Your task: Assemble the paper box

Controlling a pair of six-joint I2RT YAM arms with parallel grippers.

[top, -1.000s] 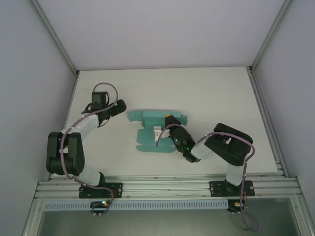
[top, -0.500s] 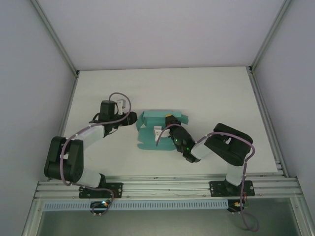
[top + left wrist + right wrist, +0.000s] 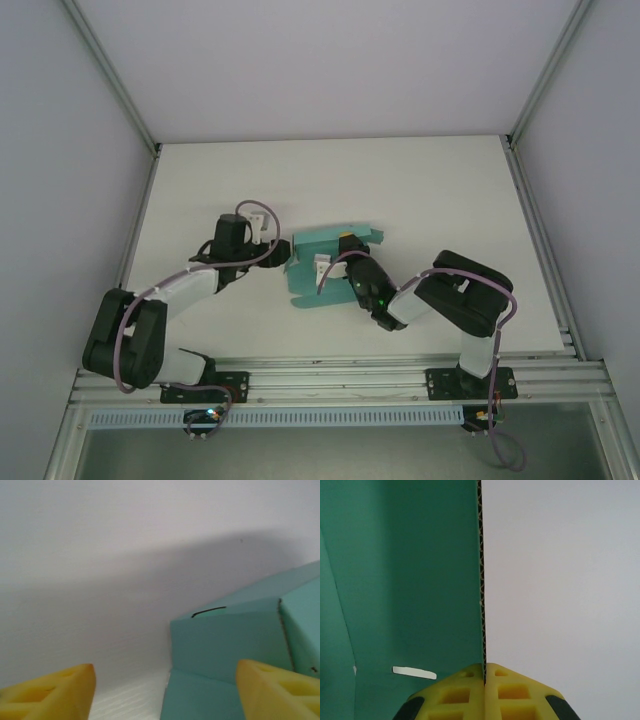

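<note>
Top external view is showing the paper box [image 3: 308,292] lying on the white table [image 3: 420,190], a little nearer the arm bases than mid-table and between the two arms. The teal card is partly folded.

1. Right gripper [image 3: 338,246]: it is reaching in from the right and sitting over the middle of the card. In the right wrist view, the right gripper [image 3: 484,680] is clamping a raised panel of the paper box [image 3: 410,580]. The cut edge of the card is running straight up from the seam between the yellow pads [image 3: 460,696], which are pressing together on it with no gap showing. The teal panel is lying to the left of that edge, with a narrow die-cut slot [image 3: 414,672] just above the left pad. Bare table is lying to the right.

2. Left gripper [image 3: 286,256]: it is pointing at the left end of the card, at or just beside its edge. In the left wrist view, the left gripper [image 3: 162,695] is standing with its jaws spread wide and nothing pinched between them. The paper box [image 3: 235,640] is occupying the right half of the gap, and the right-hand one of the yellow fingers [image 3: 275,690] is overlapping the card. The other finger is standing well apart from the box, over bare table. Whether any finger is touching the card cannot be determined.
</note>
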